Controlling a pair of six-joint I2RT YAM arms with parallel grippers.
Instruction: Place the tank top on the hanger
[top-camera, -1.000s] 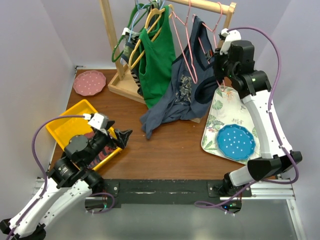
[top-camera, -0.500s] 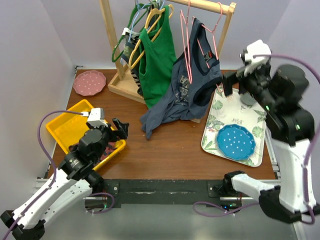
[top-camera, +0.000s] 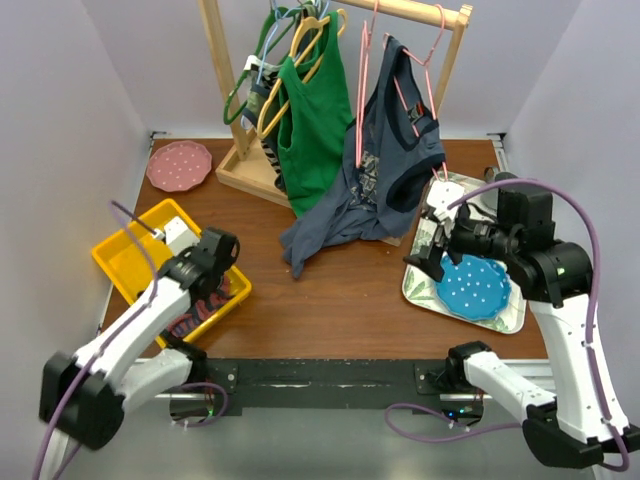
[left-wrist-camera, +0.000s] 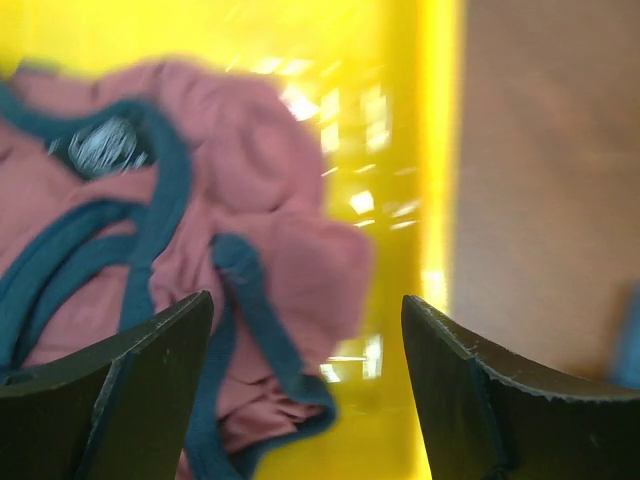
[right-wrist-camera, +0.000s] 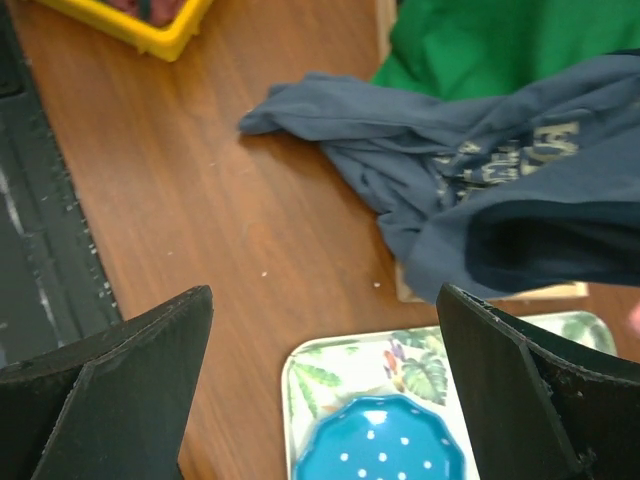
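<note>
Tank top (top-camera: 385, 165) hangs from the hanger (top-camera: 408, 98) on the wooden rack (top-camera: 213, 80), with its lower end trailing on the table (top-camera: 330, 290). Left gripper (left-wrist-camera: 305, 390): fingers spread, empty, above a red garment (left-wrist-camera: 200, 230) in the yellow bin (top-camera: 132, 250). Right gripper (right-wrist-camera: 325, 380): fingers spread, empty, over the floral tray (right-wrist-camera: 400, 365).

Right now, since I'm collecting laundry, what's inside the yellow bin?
A crumpled pink garment with teal trim lies in the yellow bin, against one wall. Anything beneath that cloth is covered and cannot be seen.
</note>
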